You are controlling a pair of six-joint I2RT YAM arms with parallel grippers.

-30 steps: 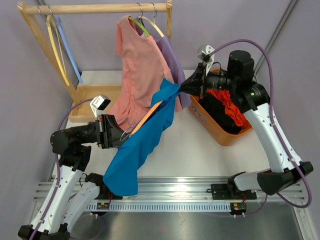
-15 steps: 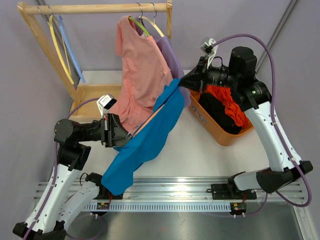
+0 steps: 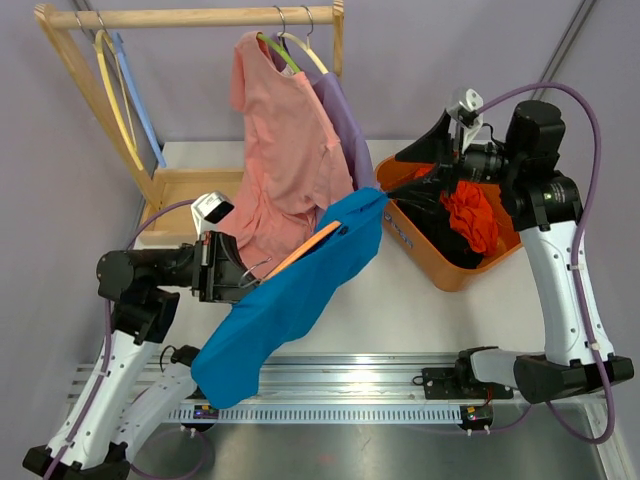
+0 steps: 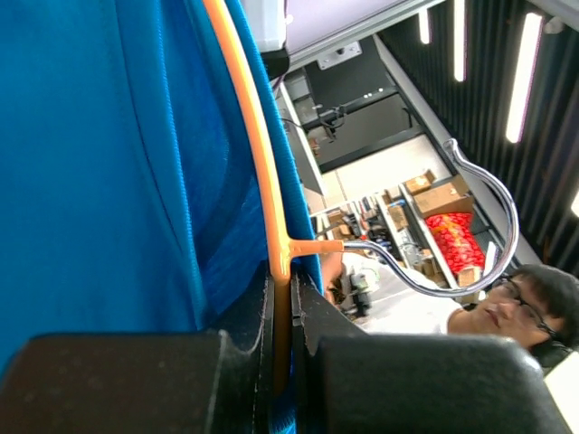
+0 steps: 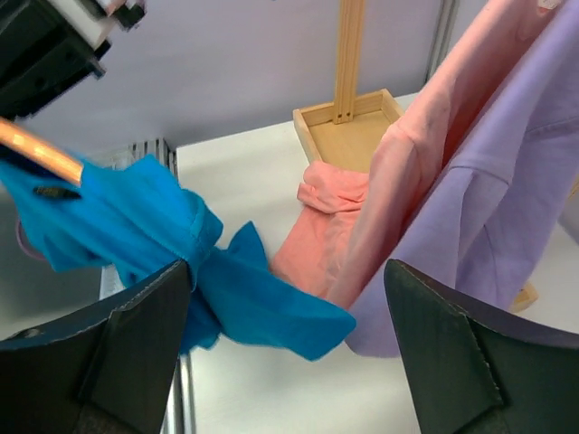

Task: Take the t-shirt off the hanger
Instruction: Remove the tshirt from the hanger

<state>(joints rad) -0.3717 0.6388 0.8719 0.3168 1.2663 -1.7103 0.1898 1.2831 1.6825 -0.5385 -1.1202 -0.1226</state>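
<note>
Top external view: bright blue fabric t-shirt [image 3: 285, 305], rumpled, hung slantwise on a slim orange plastic hanger [image 3: 305, 248], its upper sleeve at the left rim of the orange plastic basket [image 3: 440, 272]. Left gripper [image 4: 282, 298] was clamped on the hanger's neck, left of the basket. Right gripper [image 5: 285, 271] hovered above the basket, jaws wide apart.

T-shirt [image 3: 290, 300] hangs on hanger [image 3: 310, 245] above the table [image 3: 400, 310], before the rack [image 3: 190, 17]. Basket [image 3: 420, 255] stands right of it, clothes [image 3: 470, 215] inside.

Bright blue t-shirt [image 3: 285, 300], draped slantwise across a tilted orange hanger [image 3: 310, 246], upper end lifted, lower hem hanging at the table's near edge.
</note>
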